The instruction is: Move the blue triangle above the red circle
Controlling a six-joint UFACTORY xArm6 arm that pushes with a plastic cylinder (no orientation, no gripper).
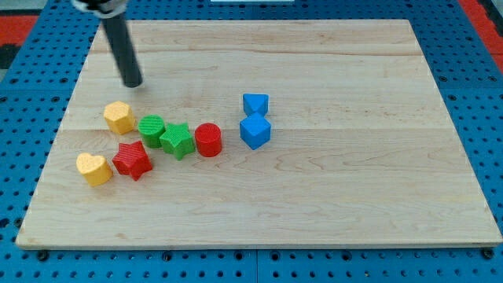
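Currently my tip [134,82] touches nothing, resting far left of the blue triangle [255,104], which sits upper-right of the red circle [208,140]. Best approach: circle right, nudge leftward gently.

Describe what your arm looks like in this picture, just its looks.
Only my rod shows: a straight, dark, nearly black cylinder, smooth and slightly glossy, with no markings or cables visible. At the view's top it enters a wider light grey mount cut off by the frame. My tip is blunt and round. The arm itself is out of view.
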